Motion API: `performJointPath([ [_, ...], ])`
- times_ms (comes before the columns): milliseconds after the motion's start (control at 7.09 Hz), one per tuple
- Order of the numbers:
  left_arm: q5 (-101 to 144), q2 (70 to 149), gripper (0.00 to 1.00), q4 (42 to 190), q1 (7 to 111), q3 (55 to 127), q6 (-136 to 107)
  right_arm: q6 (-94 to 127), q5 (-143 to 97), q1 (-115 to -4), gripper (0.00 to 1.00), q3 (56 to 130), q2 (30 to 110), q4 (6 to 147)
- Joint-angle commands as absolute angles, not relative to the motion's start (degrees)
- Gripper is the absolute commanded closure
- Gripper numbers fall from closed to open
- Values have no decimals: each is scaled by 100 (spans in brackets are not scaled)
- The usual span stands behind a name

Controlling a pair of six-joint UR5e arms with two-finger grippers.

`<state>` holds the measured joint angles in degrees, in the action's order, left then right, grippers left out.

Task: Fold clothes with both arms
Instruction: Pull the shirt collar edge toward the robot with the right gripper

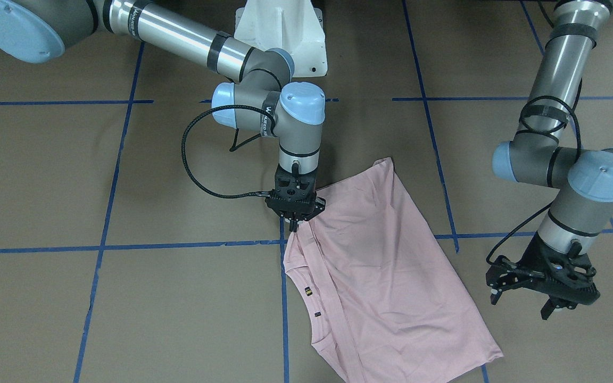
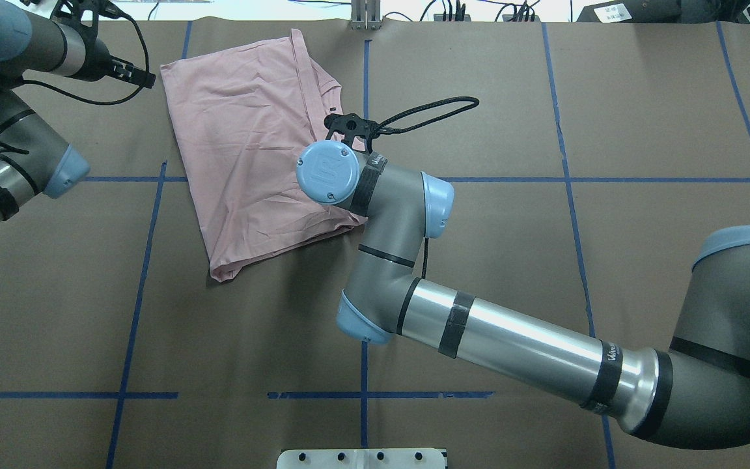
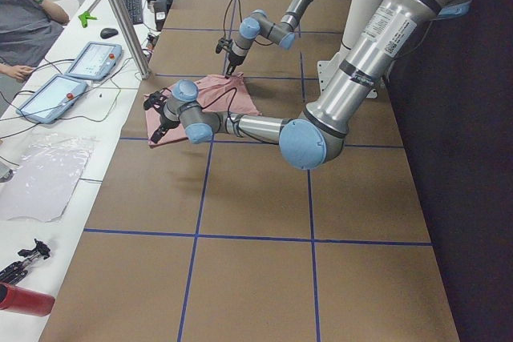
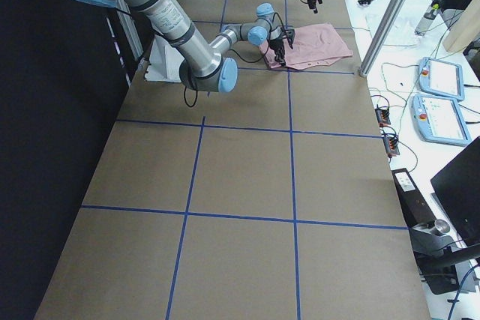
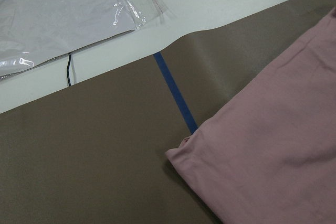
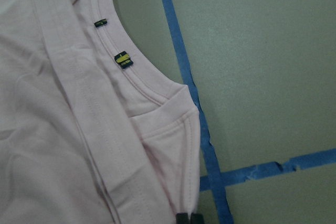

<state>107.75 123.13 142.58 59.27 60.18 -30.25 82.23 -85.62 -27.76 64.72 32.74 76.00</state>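
Exterior front-facing view gives us the clearest look: a pale pink short-sleeved cotton T-shirt lies flat on the brown paper-covered table, which is marked into squares by blue tape lines. We see the T-shirt doubled over on itself with plain fabric uppermost. Its ribbed round collar is toward the robot's right side, and two small neck tags are sewn inside it, one yellow and black, the other dark. In the overhead exterior view the garment sits on the far part of the table, on the robot's left of the centre tape line, with its collar edge reaching that line. The silver-grey right arm stretches out to it, and its black two-finger right gripper points straight down at the corner beside the collar. In the right wrist-mounted view we find the two fingertips pressed together with the hem of the short sleeve running in between them, so this gripper is closed and pinching the sleeve's edge. The silver-grey left arm comes in on the other side of the garment. Its black two-finger left gripper is spread wide with nothing between its fingers, over bare table just beside the T-shirt's long folded edge. The left wrist-mounted view shows us only a folded corner of the T-shirt lying over a tape line, with no fingers in the picture.
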Motion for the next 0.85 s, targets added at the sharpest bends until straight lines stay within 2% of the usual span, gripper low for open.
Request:
performJointPath([
  [0,10775,12322,0,14273,5880,6021,-3032,8209,-8587,-2777,100,7534,3976,7882],
  [282,10784,12314,0,14256,5758,6151,-3190,8218,-8509,-2586,100,9089,4978,8417],
  [423,10793,12313,0,14238,5731,6187,-3208,8244,-8081,-2149,100,9941,5627,8542],
  [564,10793,12313,0,14238,5730,6196,-3243,8305,-7694,-1762,100,10515,6199,8543],
  [705,10793,12313,0,14238,5722,6196,-3243,8367,-7508,-1549,100,10747,6449,8552],
])
